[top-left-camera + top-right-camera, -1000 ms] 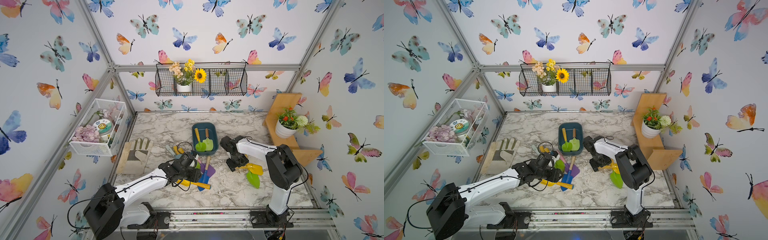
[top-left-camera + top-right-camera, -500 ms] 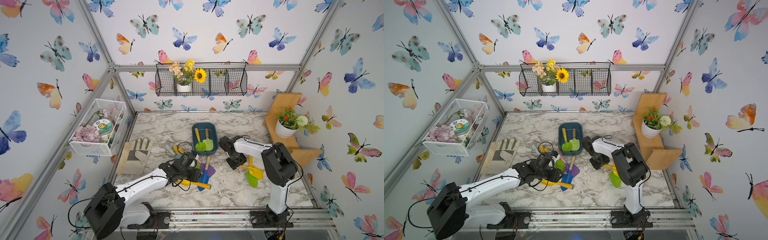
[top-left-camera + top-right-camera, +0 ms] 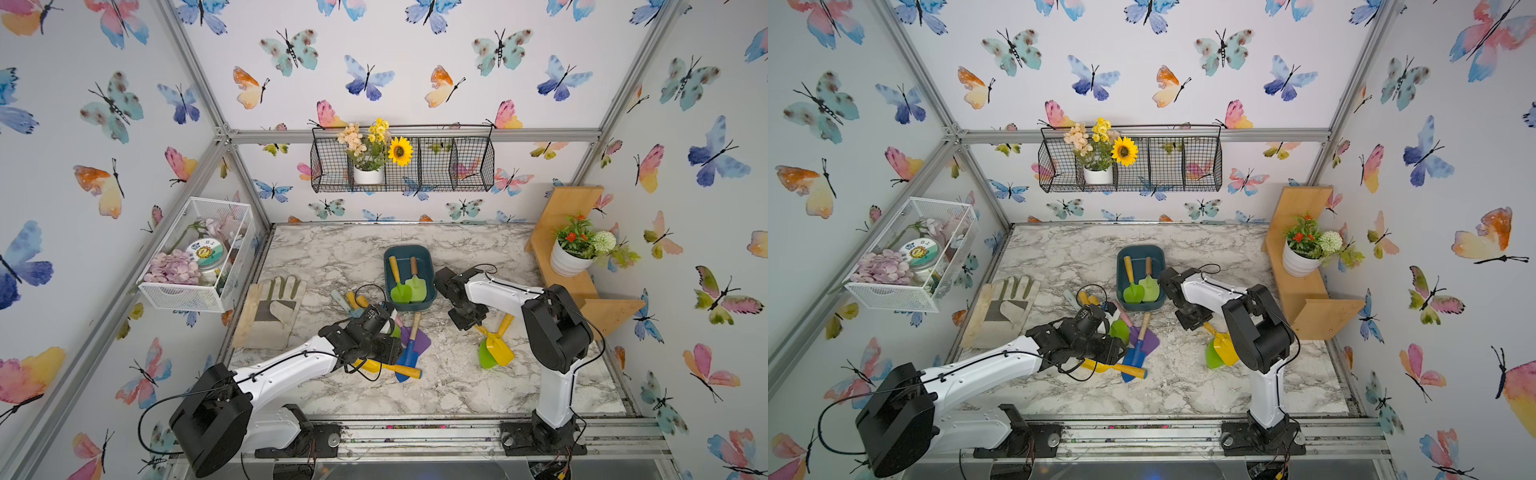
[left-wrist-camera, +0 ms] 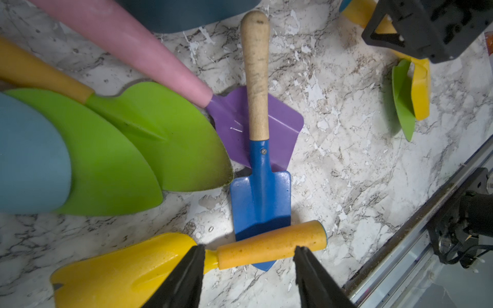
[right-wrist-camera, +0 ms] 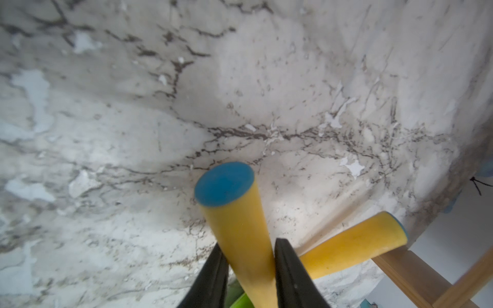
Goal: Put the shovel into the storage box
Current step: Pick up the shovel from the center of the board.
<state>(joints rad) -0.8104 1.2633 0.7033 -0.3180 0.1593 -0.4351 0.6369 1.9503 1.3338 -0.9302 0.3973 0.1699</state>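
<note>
Your right end effector point(image 5: 249, 242) seems clamped on the yellow-handled shovel point(image 5: 234, 208), near the storage box point(image 3: 409, 248) on the table point(image 5: 133, 133), so lift straight up, clear of the second shovel point(image 5: 354, 240) crossing it.

The storage box point(image 3: 413, 306) is dark teal, the table point(image 3: 332, 257) white with grey veins. The blue shovel point(image 4: 260, 197) has a tan handle; the yellow-handled shovel point(image 5: 240, 226) a blue cap.
</note>
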